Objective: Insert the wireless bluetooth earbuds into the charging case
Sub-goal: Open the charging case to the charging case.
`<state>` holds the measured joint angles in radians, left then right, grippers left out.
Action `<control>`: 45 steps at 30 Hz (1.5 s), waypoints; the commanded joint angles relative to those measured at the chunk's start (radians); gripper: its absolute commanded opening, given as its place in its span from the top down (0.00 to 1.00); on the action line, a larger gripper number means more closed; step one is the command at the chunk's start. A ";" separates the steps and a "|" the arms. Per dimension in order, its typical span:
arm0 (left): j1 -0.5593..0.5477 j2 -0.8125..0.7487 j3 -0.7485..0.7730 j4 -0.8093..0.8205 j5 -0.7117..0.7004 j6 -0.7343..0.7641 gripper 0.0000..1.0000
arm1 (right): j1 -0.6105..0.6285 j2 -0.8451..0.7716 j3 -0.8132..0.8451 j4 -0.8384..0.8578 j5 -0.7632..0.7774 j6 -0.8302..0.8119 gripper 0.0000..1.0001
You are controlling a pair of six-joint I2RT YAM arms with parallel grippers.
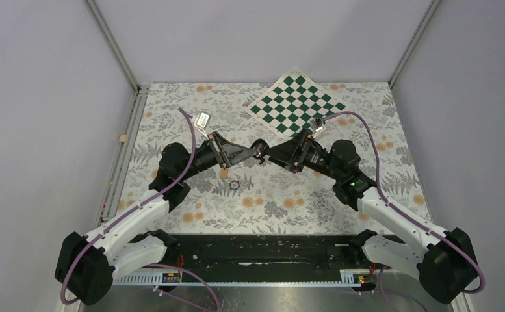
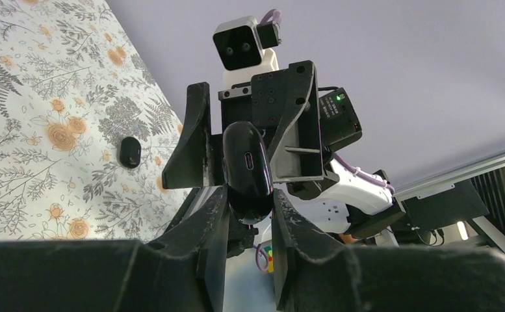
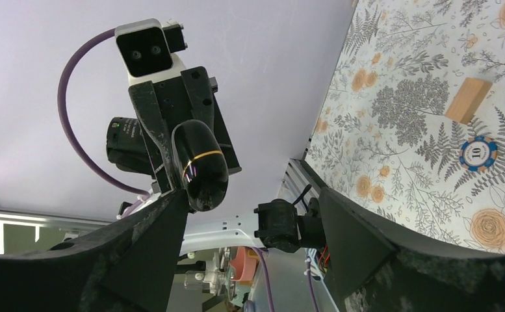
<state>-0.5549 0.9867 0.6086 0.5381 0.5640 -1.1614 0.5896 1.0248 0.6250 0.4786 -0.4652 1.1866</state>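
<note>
My left gripper (image 1: 253, 151) (image 2: 248, 195) is shut on the charging case (image 2: 248, 162), a glossy black oval pebble with its lid closed, held in the air above the middle of the table (image 1: 260, 151). My right gripper (image 1: 272, 153) (image 3: 253, 195) is open wide, facing it. The case (image 3: 201, 166) sits by the tip of one of its fingers (image 3: 165, 221); I cannot tell if they touch. In the left wrist view the right gripper's fingers (image 2: 194, 143) stand either side of the case. One small black earbud (image 2: 130, 151) lies on the floral cloth. The other is out of view.
A small dark ring with a pale centre (image 1: 234, 186) (image 3: 478, 153) lies on the cloth just in front of the grippers. A tan strip (image 1: 123, 138) (image 3: 468, 99) lies by the left rail. A green chequered mat (image 1: 297, 104) is at the back.
</note>
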 commanded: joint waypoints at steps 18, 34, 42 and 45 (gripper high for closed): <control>0.004 -0.026 0.003 0.126 -0.007 -0.032 1.00 | 0.036 0.009 -0.058 0.070 0.020 0.024 0.21; 0.022 -0.030 0.071 -0.166 -0.055 -0.003 1.00 | 0.080 -0.105 0.097 -0.269 0.124 -0.330 0.24; 0.031 0.096 0.324 -0.747 -0.022 -0.040 1.00 | 0.225 -0.169 0.168 -0.444 0.331 -0.901 0.33; 0.032 0.176 0.466 -1.028 -0.019 0.008 1.00 | 0.256 -0.184 0.145 -0.470 0.360 -1.079 0.33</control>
<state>-0.5297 1.0893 0.9031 -0.0998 0.5327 -1.1851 0.8036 0.8509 0.7952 0.0856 -0.1978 0.4774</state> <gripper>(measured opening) 0.248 0.672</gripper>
